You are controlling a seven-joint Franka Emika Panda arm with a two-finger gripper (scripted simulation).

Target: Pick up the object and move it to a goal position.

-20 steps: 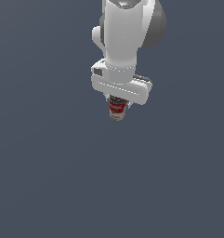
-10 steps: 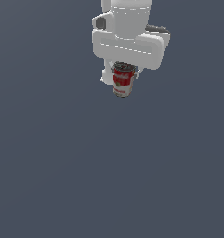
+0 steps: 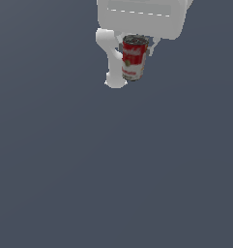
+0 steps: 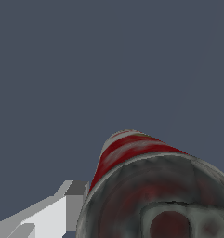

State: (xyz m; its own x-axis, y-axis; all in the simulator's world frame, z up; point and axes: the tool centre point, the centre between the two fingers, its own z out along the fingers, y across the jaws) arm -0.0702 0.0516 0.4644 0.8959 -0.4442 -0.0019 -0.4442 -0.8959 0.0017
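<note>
You have the small cylindrical soup can with the red-and-white label and dark metal top (image 3: 134, 58) clenched in the white two-fingered gripper (image 3: 129, 60). In the exterior view one white finger (image 3: 113, 60) presses the can's side on that view's left; the opposite finger shows at the can's right side, so you see the hold from both sides. The wrist view confirms it: the can's dark top (image 4: 160, 200) sits right up against the camera, with a pale finger (image 4: 48, 216) beside it.

Compared with a second ago, the can and hand sit higher in the exterior frame and look larger, so the arm has been lifting and carrying its load toward the camera. The can hangs nearly upright, tilted slightly, well clear of the flat grey-blue floor (image 3: 113, 184).

That means the pick is done and you are in transport. No goal marker shows in either view, so you cannot judge how much travel remains.
</note>
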